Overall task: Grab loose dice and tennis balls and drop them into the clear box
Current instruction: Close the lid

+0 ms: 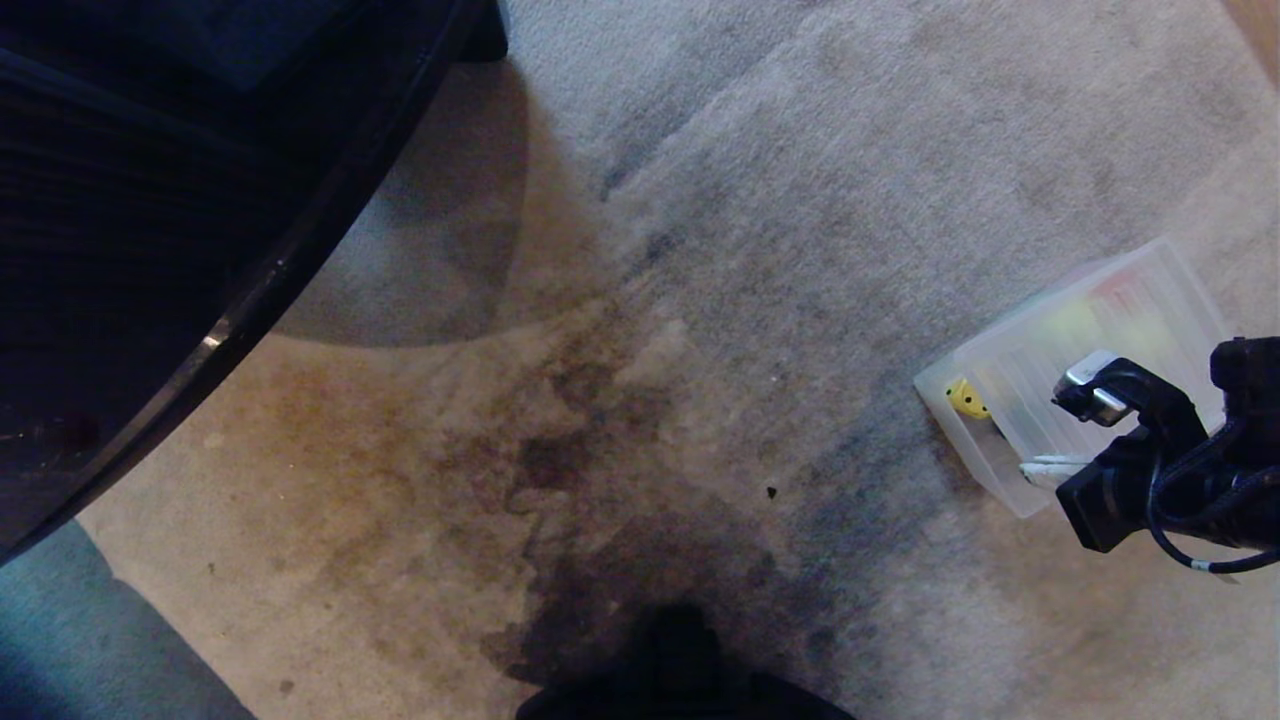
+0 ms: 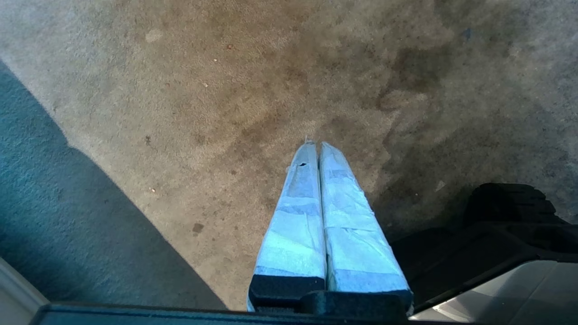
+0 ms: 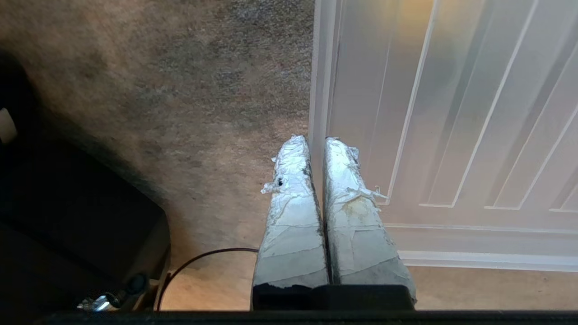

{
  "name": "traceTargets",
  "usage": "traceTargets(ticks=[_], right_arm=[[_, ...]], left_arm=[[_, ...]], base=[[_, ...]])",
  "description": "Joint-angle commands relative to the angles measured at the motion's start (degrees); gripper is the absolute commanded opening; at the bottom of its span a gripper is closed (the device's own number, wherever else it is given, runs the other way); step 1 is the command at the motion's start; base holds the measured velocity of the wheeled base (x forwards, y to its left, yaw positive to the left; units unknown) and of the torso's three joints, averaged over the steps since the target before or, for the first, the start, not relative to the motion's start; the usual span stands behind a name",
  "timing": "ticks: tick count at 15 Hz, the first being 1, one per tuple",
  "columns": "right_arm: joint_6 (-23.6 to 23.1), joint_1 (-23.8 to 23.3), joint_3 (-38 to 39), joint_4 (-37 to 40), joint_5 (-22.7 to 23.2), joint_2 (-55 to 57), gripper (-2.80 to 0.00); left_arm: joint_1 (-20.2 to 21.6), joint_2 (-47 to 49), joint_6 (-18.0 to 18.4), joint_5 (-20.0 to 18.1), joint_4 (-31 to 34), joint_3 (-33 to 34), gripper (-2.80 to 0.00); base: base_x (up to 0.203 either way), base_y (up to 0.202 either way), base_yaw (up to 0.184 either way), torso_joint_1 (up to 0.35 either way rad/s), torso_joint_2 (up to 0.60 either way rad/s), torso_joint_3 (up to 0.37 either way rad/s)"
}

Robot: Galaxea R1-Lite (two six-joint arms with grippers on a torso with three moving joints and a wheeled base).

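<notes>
1. My right tool (image 3: 316, 144) hangs at the near corner of the clear box (image 1: 1010, 480), its taped fingers (image 3: 293, 216) pressed together with nothing between them. One fingertip sits over the carpet (image 1: 640, 300), the other over the ribbed lid (image 3: 451, 113) that lies across the top of the box.
2. I judge I am between pieces: nothing is carried, and no loose die or tennis ball shows on the carpet around the box in any view.
3. My left tool (image 2: 316, 146) is parked well away from the box, over the stained part of the carpet, fingers closed flat against each other and empty.
4. The next move calls for finding a piece first. I would then open the right tool wide enough to straddle a chunky cube or ball before lowering.
5. The lid looks like an obstacle: it covers most of the opening, so a drop needs a gap or the lid shifted.
6. The box is a frosted tub with square corners. Through its end wall a yellow die (image 1: 968, 399) with dark pips shows inside; fainter yellow-green and red blurs behind the lid I cannot identify.
</notes>
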Motion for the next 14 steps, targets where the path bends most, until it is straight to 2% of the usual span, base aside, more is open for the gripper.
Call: traceTargets(ticks=[1, 6, 14], right_arm=[[-1.1, -0.3, -0.5, -0.5, 1.3, 2.5, -2.8], [-1.7, -0.4, -0.8, -0.5, 3.2, 3.7, -2.8], [-3.9, -1.6, -1.3, -0.3, 3.8, 4.4, -2.8]], left_arm=[[0.0, 0.1, 0.0, 0.0, 0.0, 0.1, -2.8], [0.0, 0.0, 0.0, 0.0, 0.1, 0.0, -2.8], [0.0, 0.0, 0.0, 0.0, 0.1, 0.0, -2.8]], base=[[0.0, 0.0, 0.0, 0.0, 0.0, 0.0], [0.0, 0.0, 0.0, 0.0, 0.0, 0.0], [0.0, 0.0, 0.0, 0.0, 0.0, 0.0]])
